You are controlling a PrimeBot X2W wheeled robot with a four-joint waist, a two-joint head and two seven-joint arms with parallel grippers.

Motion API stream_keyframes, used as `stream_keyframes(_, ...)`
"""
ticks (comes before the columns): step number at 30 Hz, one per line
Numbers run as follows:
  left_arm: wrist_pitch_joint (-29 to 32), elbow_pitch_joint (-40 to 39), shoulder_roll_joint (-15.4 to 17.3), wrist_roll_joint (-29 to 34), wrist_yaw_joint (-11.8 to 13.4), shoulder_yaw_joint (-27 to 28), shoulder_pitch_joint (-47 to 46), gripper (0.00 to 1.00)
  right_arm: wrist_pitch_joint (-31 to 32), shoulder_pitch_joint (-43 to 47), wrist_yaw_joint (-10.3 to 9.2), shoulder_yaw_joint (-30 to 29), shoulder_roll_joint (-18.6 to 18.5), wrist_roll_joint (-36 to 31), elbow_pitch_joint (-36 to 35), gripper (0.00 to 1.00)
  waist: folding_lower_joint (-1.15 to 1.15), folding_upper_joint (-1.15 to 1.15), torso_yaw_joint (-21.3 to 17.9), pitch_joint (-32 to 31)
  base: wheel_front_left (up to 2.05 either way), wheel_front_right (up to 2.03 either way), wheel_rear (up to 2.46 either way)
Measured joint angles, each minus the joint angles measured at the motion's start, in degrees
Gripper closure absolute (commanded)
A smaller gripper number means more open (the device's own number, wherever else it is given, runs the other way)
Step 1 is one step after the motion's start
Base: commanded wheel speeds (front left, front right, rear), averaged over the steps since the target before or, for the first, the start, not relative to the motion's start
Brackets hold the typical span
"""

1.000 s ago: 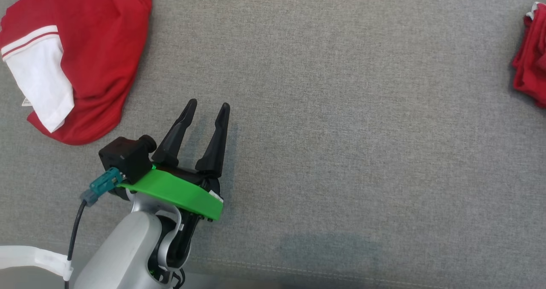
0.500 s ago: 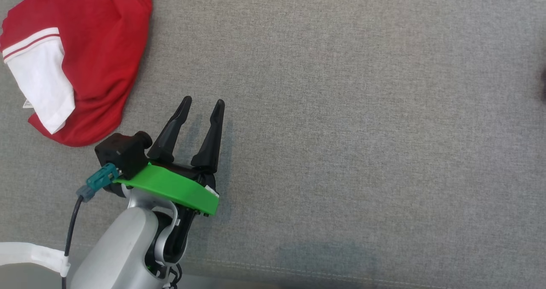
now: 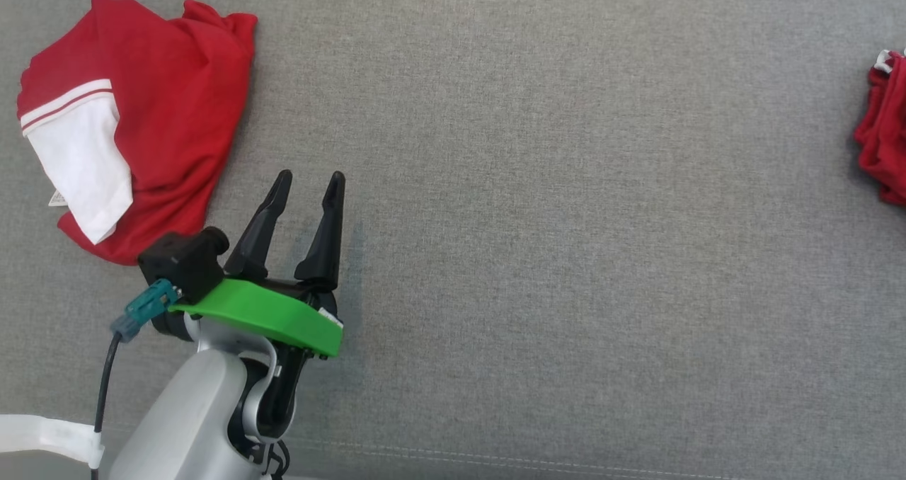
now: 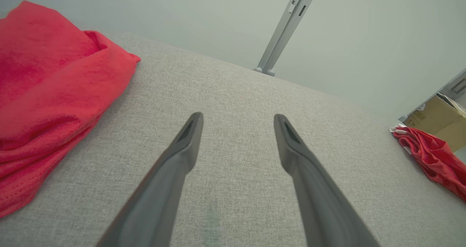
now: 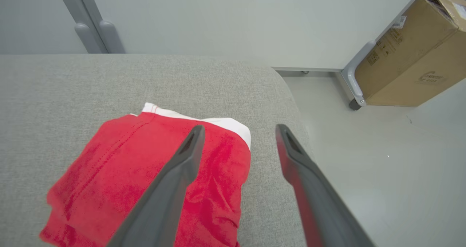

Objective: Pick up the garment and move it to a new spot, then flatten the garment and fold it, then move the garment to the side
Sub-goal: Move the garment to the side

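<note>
Item one: we are logging the folded red garment [image 5: 109, 163], which is lying as a compact packet with a white band along its far edge, close to the rounded right end of the grey fabric-covered worktop [image 3: 566, 253]. We are judging that it is sitting there because that end is serving as the set-aside spot, well apart from the middle where flattening and folding would be happening. Item two: the right gripper [image 5: 240, 128] is hanging over that packet with its fingers spread wide and gripping nothing, one finger crossing the red cloth in its wrist view, the other reaching out past the worktop's edge. Item three: the left gripper [image 3: 310, 177] is hovering over bare worktop, its fingers likewise standing apart and empty, pointing away from the robot. Item four: a crumpled red garment [image 3: 177, 105] with a white panel is lying just beside that gripper, on its left, bunched and unflattened; we are reading it as waiting its turn. Item five: a cardboard box [image 5: 407, 54] is standing off the worktop, beyond its right end.
</note>
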Motion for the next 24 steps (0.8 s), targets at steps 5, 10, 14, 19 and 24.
stream_keyframes(5,-0.53,1.2,1.24,1.18,0.01,2.38,1.22,0.0,-9.94,-1.77,-0.01,0.16,3.01,-5.95,-5.97,0.0,0.0,0.0,-0.84,-3.03,0.0,0.0,0.0)
stream_keyframes(10,-1.01,2.85,4.38,4.37,0.1,5.69,3.67,0.0,-21.27,-0.05,-0.01,1.15,13.05,-12.07,-10.39,0.0,0.0,0.0,-2.9,-8.08,0.0,0.0,0.0)
stream_keyframes(14,-1.01,4.55,5.1,6.13,0.2,7.28,6.96,0.0,-22.85,5.32,0.0,3.5,19.69,-15.52,-11.55,0.0,0.0,0.0,-4.79,-10.79,0.0,0.0,0.0)
stream_keyframes(19,-1.02,6.12,5.05,7.3,0.67,8.39,9.77,0.0,-22.69,11.09,-0.01,2.71,25.38,-18.61,-10.55,0.0,0.0,0.0,-6.63,-13.23,0.0,0.0,0.0)
stream_keyframes(24,-1.02,6.99,4.55,8.68,0.68,9.77,11.44,0.0,-22.35,16.46,-0.01,-2.59,28.73,-21.63,-9.07,0.0,0.0,0.0,-7.77,-15.39,0.0,0.0,0.0)
